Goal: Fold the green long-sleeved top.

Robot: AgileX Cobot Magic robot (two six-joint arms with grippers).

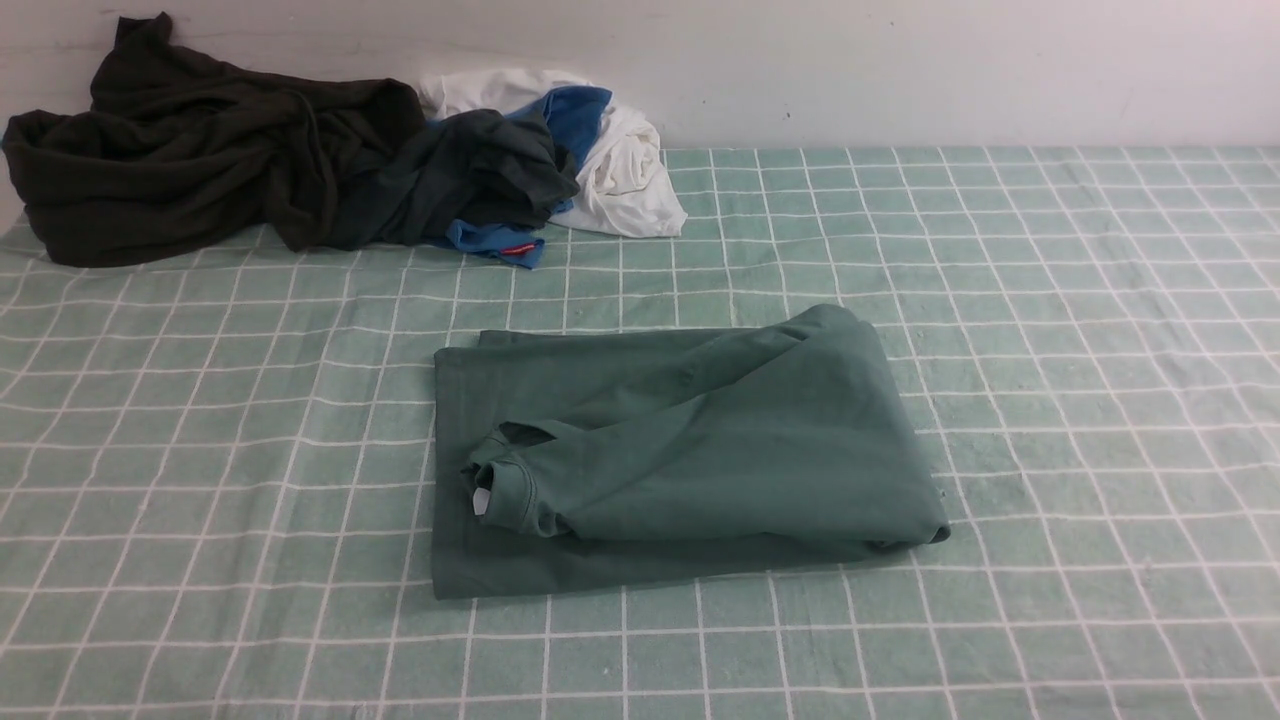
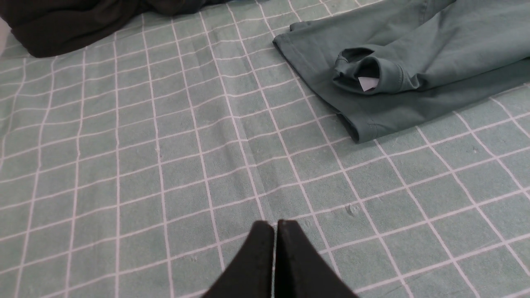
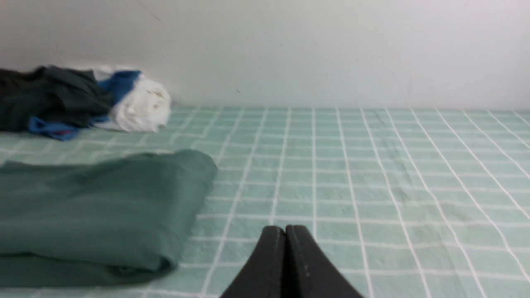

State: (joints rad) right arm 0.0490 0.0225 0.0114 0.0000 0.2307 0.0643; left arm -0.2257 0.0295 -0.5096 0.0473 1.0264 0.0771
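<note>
The green long-sleeved top (image 1: 700, 440) lies folded into a compact rectangle in the middle of the checked cloth, its neck with a small white label (image 1: 482, 502) turned to the left. In the left wrist view the top (image 2: 414, 62) lies apart from my left gripper (image 2: 275, 225), which is shut and empty above bare cloth. My right gripper (image 3: 285, 229) is shut and empty too, beside the top's rounded folded edge (image 3: 103, 215) without touching it. Neither arm shows in the front view.
A very dark olive-black garment (image 1: 190, 150) is heaped at the back left against the wall. Beside it lies a pile of dark grey-green (image 1: 480, 165), blue (image 1: 575, 115) and white clothes (image 1: 625, 170). The light green checked cloth (image 1: 1050, 350) covers the whole table.
</note>
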